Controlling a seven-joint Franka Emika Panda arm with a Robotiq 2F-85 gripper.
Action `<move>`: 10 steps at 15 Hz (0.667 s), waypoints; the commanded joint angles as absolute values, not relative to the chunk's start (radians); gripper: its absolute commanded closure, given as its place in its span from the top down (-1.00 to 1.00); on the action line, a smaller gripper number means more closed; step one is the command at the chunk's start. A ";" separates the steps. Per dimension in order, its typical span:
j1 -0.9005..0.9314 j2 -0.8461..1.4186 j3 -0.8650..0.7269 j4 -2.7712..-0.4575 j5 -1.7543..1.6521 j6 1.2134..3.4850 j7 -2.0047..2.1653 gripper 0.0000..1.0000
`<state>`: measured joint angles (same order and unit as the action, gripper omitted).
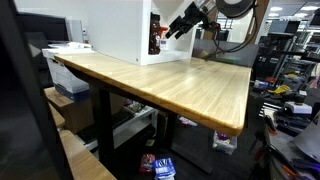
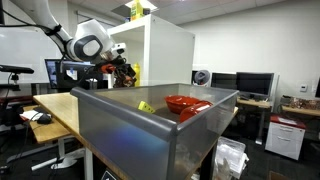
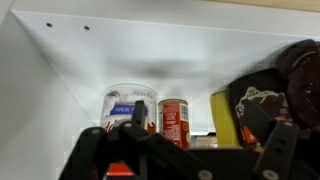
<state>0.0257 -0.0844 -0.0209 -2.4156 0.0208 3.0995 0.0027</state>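
Up at the mouth of the white cabinet (image 1: pixel 122 30) on the wooden table (image 1: pixel 180 90), the hand (image 3: pixel 185 160) is hanging wide open with nothing in it. Its fingers (image 3: pixel 90 152) are spread along the bottom of the wrist view and the gap between them is bare. Straight ahead, deeper on the cabinet floor, stands a red can (image 3: pixel 174 122). It's upright, so its long axis runs top to bottom, and it lines up pretty much with the middle of that gap. Just beside it, toward the left edge of the wrist view, is a clear tub (image 3: pixel 128 106) with a blue label, also upright; whether the two touch is hard to tell. On the can's other side there's a yellow packet (image 3: pixel 221 122), then a dark crumpled bag (image 3: pixel 290 75) that sits closer to the camera and crowds the finger on that side. Off in an exterior view, a gray bin (image 2: pixel 150 135) with a red bowl (image 2: pixel 186 104) in it sits well apart from all this.
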 commanded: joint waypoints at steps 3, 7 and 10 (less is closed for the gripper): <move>0.017 -0.070 -0.012 -2.406 0.019 3.097 0.005 1.00; 0.018 -0.072 -0.012 -2.406 0.019 3.097 0.005 1.00; 0.019 -0.059 -0.011 -2.409 0.026 3.128 0.013 1.00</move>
